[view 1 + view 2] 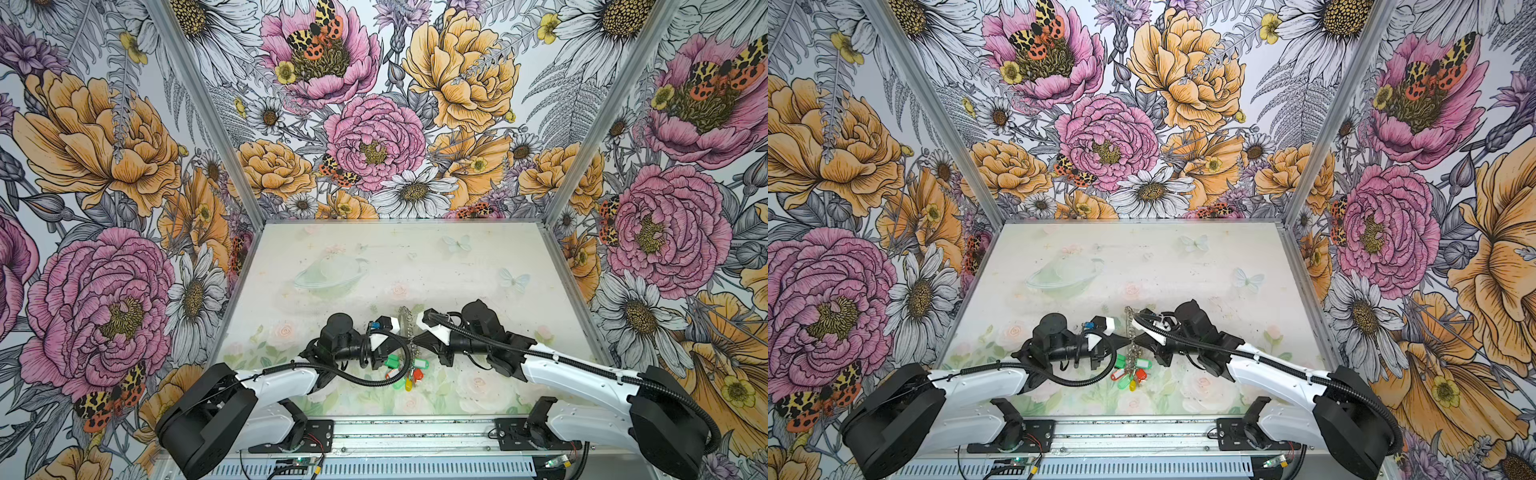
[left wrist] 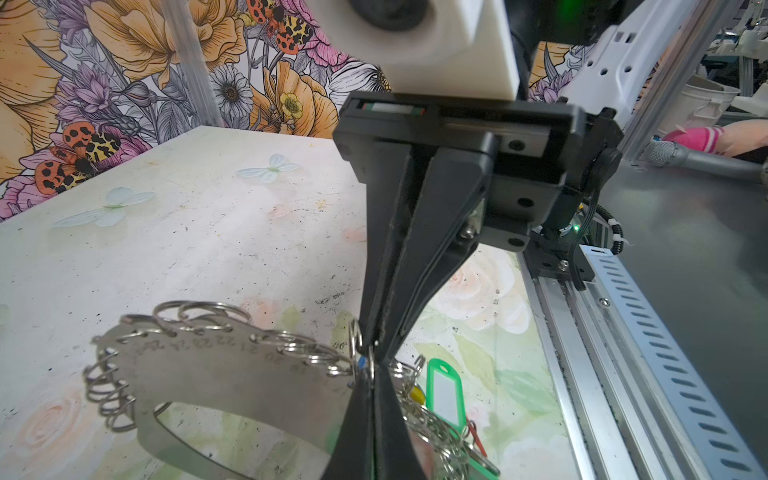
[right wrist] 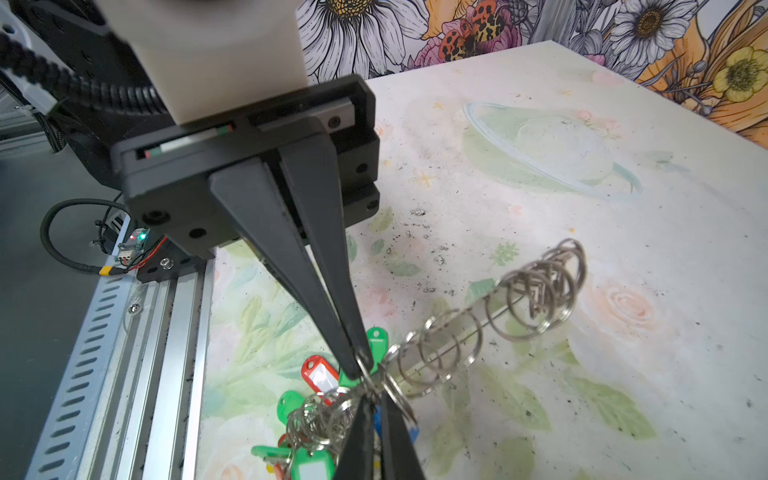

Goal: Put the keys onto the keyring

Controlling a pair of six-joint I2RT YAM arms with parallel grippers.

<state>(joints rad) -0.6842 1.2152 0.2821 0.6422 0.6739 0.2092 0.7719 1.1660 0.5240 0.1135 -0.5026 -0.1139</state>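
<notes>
Up near the front middle of the pale floral-print counter (image 1: pixel 415 266), both arms meet tip to tip at the flat brownish-grey oval keyring (image 2: pixel 232 374), which looks lifted off the surface and sits edge-on in a top view. Left end effector (image 3: pixel 360 366) is clamped closed on the keyring's rim, right among the small silver wire rings (image 3: pixel 540 291). Right end effector (image 2: pixel 374 346) is pinched nearly closed too, and a sliver of the blue plastic key tag (image 3: pixel 376 417) shows between its fingers, so it seems to be holding that; the key itself is hidden. A bunch of green, red and yellow plastic tags (image 1: pixel 405 374) hangs at the keyring's near end
</notes>
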